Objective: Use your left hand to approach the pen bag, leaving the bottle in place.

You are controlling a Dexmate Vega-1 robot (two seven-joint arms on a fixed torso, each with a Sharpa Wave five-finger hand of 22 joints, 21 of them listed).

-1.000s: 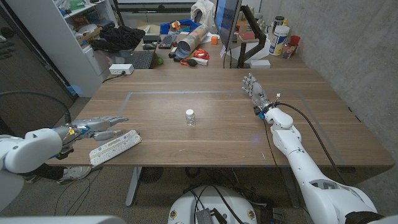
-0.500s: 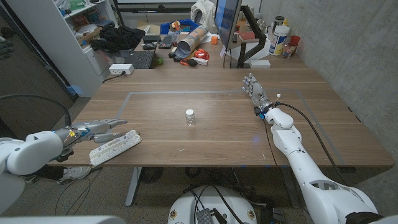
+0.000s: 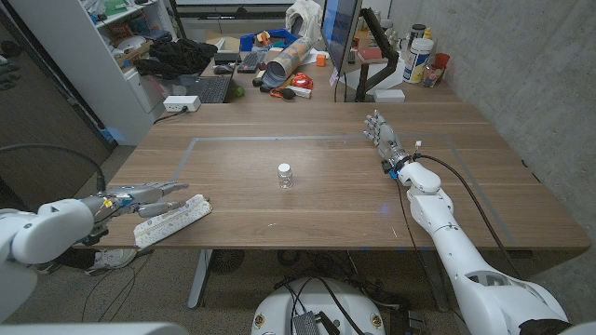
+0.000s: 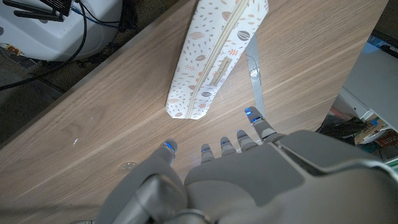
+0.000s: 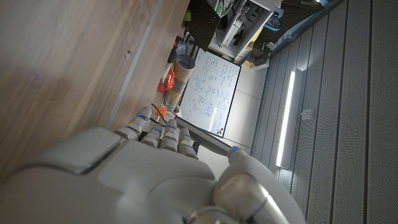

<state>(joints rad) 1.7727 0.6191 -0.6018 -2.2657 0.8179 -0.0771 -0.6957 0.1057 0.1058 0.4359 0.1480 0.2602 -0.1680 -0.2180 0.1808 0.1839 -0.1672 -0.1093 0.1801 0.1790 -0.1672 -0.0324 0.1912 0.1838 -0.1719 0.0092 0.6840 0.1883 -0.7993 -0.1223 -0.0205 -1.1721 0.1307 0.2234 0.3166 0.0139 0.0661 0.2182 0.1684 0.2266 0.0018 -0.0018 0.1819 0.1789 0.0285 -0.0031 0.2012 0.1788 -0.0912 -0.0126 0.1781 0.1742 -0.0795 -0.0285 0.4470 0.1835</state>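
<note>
One second has brought little change: the left hand (image 3: 140, 197) has drawn slightly back toward the table's edge, so the approach isn't closing yet. Its fingers (image 4: 256, 122) are spread, holding nothing, just beside the pen bag (image 3: 172, 219) without touching. The bottle (image 3: 285, 175) stands mid-table, well apart.

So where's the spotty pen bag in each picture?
Head view: the pen bag lies near the table's front left corner, beside the left hand.
Left wrist view: the pen bag lies just beyond that hand's fingertips.
Right wrist view: not in it.
Shared landmark: the left hand.
</note>
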